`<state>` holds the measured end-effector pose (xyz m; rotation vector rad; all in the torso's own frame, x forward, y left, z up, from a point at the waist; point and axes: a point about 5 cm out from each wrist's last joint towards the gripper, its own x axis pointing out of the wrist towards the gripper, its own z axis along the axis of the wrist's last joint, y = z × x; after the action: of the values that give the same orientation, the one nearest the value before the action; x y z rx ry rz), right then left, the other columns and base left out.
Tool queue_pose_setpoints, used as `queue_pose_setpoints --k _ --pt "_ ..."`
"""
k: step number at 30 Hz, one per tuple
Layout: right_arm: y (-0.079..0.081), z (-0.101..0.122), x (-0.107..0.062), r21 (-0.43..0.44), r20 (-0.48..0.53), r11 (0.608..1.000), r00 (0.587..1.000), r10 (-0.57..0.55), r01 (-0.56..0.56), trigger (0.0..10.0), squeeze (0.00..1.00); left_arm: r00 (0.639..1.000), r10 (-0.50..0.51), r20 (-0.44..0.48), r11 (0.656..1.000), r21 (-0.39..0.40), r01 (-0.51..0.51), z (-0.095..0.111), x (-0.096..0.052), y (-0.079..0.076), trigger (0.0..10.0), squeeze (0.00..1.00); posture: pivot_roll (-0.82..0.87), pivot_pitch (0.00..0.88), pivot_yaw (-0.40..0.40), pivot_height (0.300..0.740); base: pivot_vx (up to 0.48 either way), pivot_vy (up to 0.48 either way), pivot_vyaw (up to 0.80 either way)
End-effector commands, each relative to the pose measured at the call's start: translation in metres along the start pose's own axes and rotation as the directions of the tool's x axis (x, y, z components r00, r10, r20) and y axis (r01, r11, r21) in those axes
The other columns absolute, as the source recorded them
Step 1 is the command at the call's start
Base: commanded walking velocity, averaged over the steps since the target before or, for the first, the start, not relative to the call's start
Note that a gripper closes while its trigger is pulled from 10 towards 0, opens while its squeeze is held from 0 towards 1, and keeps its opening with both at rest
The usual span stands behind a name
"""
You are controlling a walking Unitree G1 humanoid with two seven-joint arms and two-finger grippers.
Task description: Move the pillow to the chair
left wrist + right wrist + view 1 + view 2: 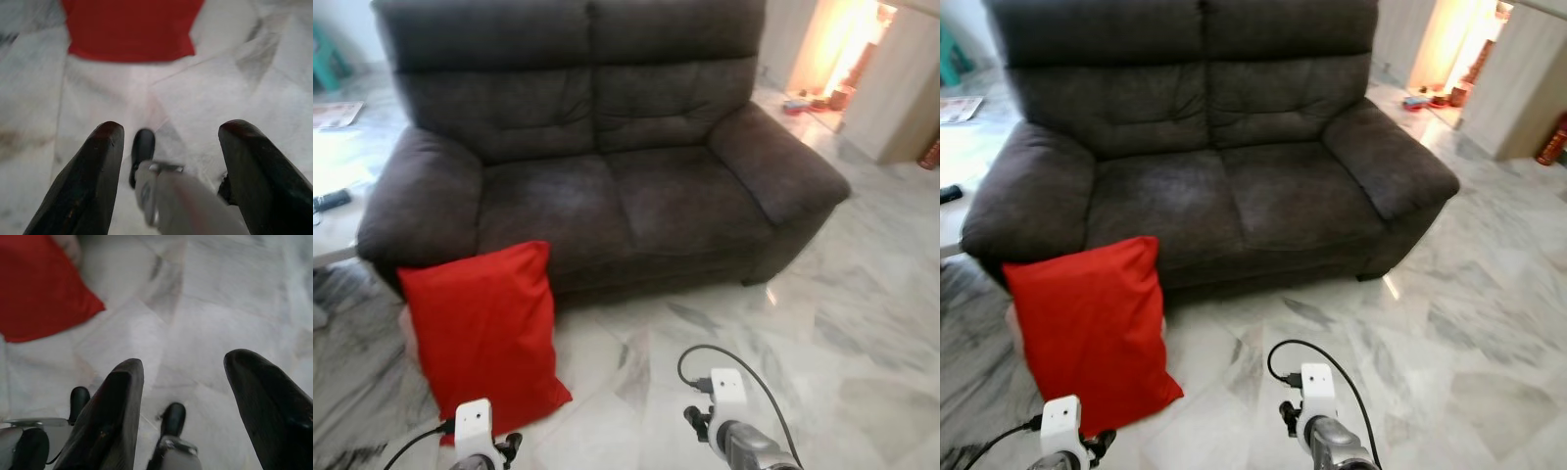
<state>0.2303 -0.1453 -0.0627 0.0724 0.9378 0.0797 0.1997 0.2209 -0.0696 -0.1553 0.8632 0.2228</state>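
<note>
A red pillow [485, 330] is standing on end on the marble floor [822, 323], leaning against the front of a dark grey two-seat sofa [597, 157] near its left armrest; no lettering is readable anywhere. Both arms are hanging low before the robot; the left gripper [168, 147] is pointing down at the floor just short of the pillow's edge, fingers spread and holding nothing; the right gripper [183, 377] is likewise gaping over bare marble, the pillow's corner off to one side.

left gripper [168, 142]: low, fingers apart (empty) | right gripper [195, 377]: low, fingers apart
</note>
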Motion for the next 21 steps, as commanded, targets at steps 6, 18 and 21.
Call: queue_pose_setpoints --k 6,18,21 --pt "0.0016 -0.0011 0.0001 0.014 -0.003 1.000 1.000 -0.001 0.001 10.0 0.00 1.000 0.008 -0.017 1.000 -0.004 -0.008 -0.0048 -0.0010 0.0029 10.0 0.00 0.10 0.000 -0.052 0.740 0.000 0.000 0.09" --pt "0.0009 -0.0001 0.0001 -0.010 -0.003 1.000 1.000 0.001 -0.001 10.0 0.00 1.000 0.006 -0.015 1.000 -0.008 -0.006 -0.0044 -0.0009 0.0021 10.0 0.00 0.10 0.000 -0.055 0.740 0.100 0.000 0.20" --pt "0.0006 -0.0002 0.0001 -0.001 -0.002 1.000 1.000 -0.003 0.003 10.0 0.00 1.000 0.005 -0.015 1.000 -0.009 -0.005 -0.0045 -0.0008 0.0018 10.0 0.00 0.10 0.000 -0.055 0.740 0.080 0.000 0.00"
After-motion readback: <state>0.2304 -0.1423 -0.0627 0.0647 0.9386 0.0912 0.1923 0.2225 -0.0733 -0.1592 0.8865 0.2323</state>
